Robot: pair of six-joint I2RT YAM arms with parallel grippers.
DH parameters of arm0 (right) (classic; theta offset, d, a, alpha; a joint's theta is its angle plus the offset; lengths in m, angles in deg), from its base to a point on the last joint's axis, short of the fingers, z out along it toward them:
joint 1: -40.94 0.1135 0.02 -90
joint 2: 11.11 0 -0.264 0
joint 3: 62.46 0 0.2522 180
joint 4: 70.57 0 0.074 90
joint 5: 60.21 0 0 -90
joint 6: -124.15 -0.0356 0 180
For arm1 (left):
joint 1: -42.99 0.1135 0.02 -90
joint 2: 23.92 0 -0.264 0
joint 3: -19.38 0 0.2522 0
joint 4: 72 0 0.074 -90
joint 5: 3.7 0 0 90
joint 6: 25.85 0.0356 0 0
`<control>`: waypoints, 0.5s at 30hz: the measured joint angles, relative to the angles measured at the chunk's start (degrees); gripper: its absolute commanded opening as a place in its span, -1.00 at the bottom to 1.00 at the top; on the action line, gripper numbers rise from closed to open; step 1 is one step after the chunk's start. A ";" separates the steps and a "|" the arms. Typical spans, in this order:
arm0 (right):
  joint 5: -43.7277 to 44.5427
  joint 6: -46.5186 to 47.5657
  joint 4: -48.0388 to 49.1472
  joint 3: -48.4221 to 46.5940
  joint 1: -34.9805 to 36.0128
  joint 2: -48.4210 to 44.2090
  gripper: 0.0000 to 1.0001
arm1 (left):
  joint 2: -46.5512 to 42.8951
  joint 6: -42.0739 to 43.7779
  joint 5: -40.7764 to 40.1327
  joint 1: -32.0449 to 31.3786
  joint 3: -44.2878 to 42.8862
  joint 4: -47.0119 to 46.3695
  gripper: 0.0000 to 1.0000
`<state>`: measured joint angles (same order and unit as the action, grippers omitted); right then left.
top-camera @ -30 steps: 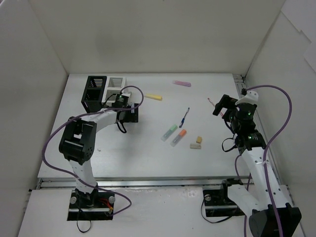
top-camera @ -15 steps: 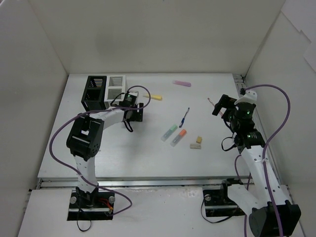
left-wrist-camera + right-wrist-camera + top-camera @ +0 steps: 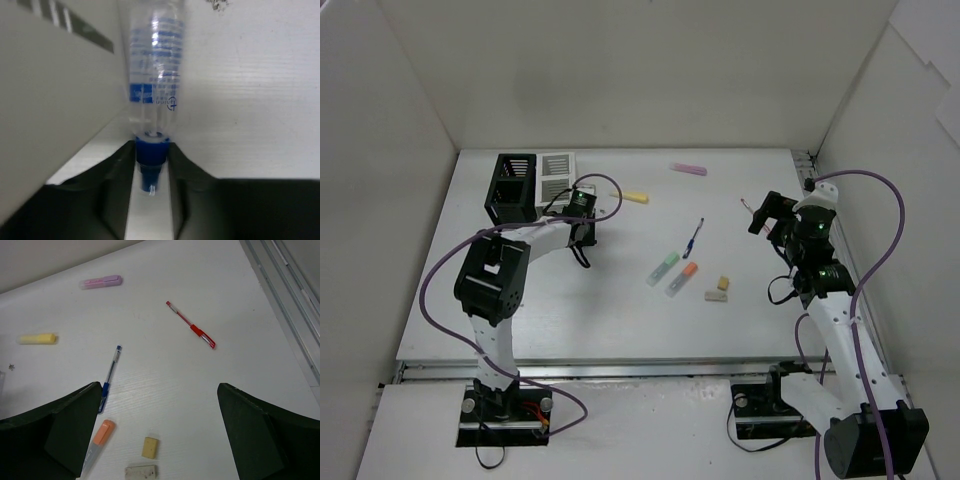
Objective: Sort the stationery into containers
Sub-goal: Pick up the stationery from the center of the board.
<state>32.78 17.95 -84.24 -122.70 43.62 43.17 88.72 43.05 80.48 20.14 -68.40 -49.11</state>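
Left gripper (image 3: 150, 151) is clamped on the blue-capped marker (image 3: 156, 75) at its cap end, with the clear barrel projecting just beside the wall of the white container (image 3: 55, 100) at the far left (whether the barrel rests on the table (image 3: 620, 320) cannot be told). Right gripper (image 3: 159, 390) hangs at the right with fingers spread wide and empty, near the red pen (image 3: 191, 325). Risk noted: held by one end only, the marker may swivel in the grip or strike the rim on entry, then drop outside or shove the white unit and the joined black container (image 3: 513, 185).
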 measured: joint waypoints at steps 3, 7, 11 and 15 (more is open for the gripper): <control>-0.02 -0.02 0.13 0.00 0.00 0.04 0.96 | -1.18 -0.55 -0.83 -0.37 1.57 0.33 -1.00; -0.37 -0.02 0.13 0.00 0.00 0.37 0.96 | -2.89 -0.59 -2.10 -1.42 3.13 2.25 -1.00; -0.85 -0.02 0.20 0.00 0.00 0.35 0.96 | -5.70 -0.52 -2.38 -2.08 4.61 4.76 -1.00; -0.92 -0.02 0.17 0.00 0.00 0.31 0.96 | -11.23 -0.50 -2.89 -2.62 5.46 8.39 -1.00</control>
<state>31.86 17.93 -84.06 -122.70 43.62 43.47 77.48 42.54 77.59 17.51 -62.93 -40.72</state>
